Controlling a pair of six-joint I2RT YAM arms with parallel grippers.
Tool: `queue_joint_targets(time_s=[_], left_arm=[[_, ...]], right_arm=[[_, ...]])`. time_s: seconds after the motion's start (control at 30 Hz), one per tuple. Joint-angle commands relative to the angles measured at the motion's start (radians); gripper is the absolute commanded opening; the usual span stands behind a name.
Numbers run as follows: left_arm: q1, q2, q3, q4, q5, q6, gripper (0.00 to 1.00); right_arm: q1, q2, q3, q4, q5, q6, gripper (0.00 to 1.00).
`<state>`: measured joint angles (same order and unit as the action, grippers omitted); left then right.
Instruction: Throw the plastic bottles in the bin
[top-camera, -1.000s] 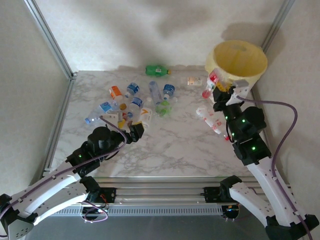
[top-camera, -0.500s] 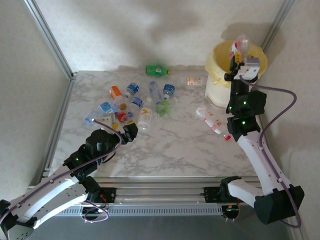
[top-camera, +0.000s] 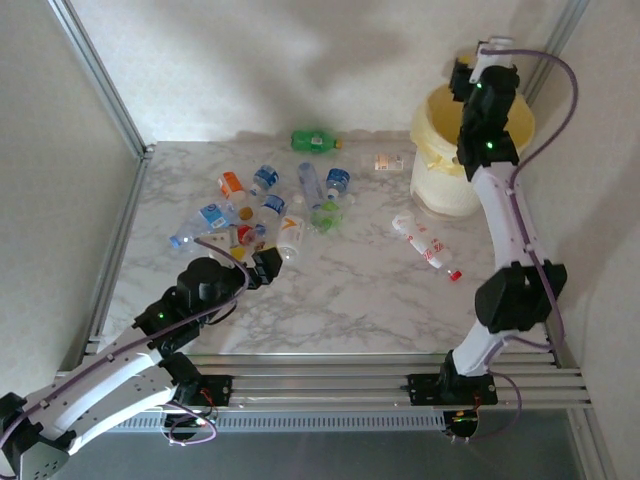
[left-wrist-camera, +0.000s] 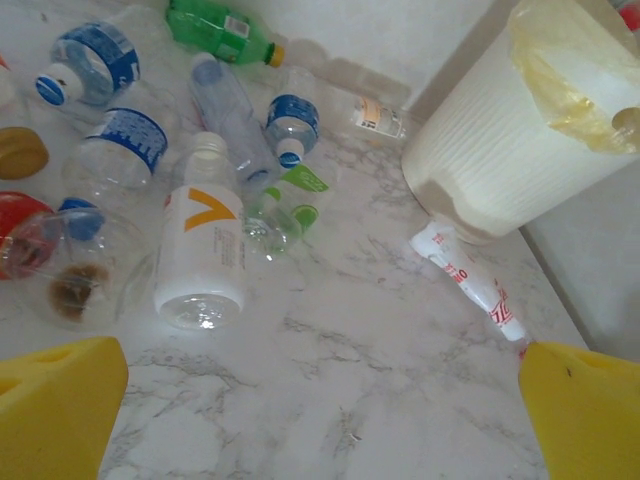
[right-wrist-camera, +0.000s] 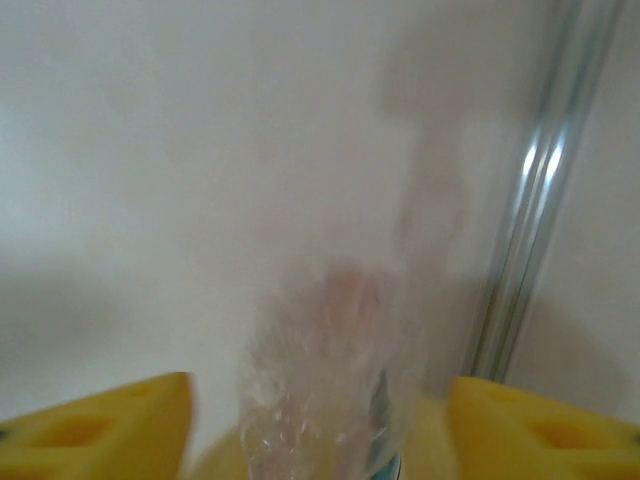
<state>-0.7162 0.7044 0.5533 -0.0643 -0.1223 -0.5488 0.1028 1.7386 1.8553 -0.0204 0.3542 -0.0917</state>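
Several plastic bottles (top-camera: 270, 205) lie clustered on the marble table's left half, among them one with an orange V label (left-wrist-camera: 200, 250). A green bottle (top-camera: 315, 141) lies at the back, and a red-labelled one (top-camera: 425, 243) lies near the bin (top-camera: 445, 170). My right gripper (top-camera: 492, 48) is raised high above the bin's rim. Its jaws stand open, and a blurred clear bottle (right-wrist-camera: 330, 340) sits loose between the yellow fingers (right-wrist-camera: 100, 430) with a gap on each side. My left gripper (top-camera: 262, 262) hovers open over bare marble, just in front of the cluster, holding nothing.
A small bottle with an orange label (top-camera: 388, 161) lies left of the bin. Metal frame posts (top-camera: 100, 80) and pale walls close in the table on the left, back and right. Bare marble (top-camera: 350, 290) stretches across the front middle.
My right arm swung toward the back, high above the bin's rim, carrying the bottle. Its jaws then opened, and the bottle now looks loose. The left arm barely shifted.
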Motion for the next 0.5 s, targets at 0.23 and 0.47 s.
queue_joint_targets(time_s=[0.23,0.47], left_arm=[[0.009,0.071,0.014,0.061,0.078,-0.007,1.00],[0.009,0.057,0.011,0.125,0.127,0.031,1.00]], right_arm=[[-0.004,-0.240,-0.172,-0.392,-0.150,0.156,0.93],[-0.001,-0.483,-0.426,-0.631,-0.459,0.272,0.98]])
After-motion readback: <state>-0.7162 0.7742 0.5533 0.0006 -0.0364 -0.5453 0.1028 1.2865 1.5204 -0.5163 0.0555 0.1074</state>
